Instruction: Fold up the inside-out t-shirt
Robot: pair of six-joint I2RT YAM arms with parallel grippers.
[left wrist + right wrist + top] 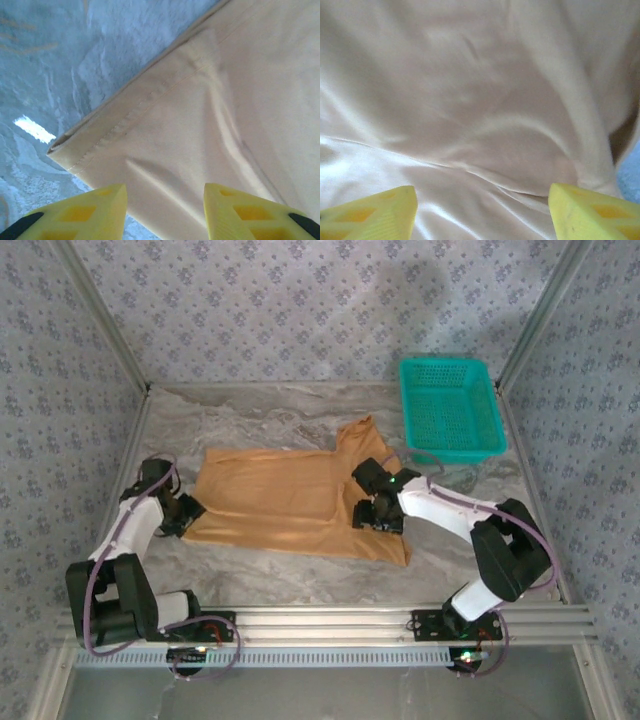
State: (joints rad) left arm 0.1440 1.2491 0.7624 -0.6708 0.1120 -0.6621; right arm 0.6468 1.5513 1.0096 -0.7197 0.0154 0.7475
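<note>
The tan-orange inside-out t-shirt [285, 500] lies flat in the middle of the marble table, one sleeve poking up toward the far right. My left gripper [190, 510] hovers at its near-left hem corner; from the left wrist the stitched hem [130, 115] runs diagonally and the yellow fingertips [107, 202] stand apart over the cloth, open with nothing pinched. My right gripper [372, 512] sits over the shirt's right side. In the right wrist view wrinkled fabric [480, 110] spreads below, and its yellow fingertips [580, 205] stand wide apart, open and holding nothing.
A teal mesh basket [450, 410] stands at the far right of the table, close behind the right arm. Patterned walls with metal frame posts close in the sides and back. Bare marble [300, 575] runs along the near edge.
</note>
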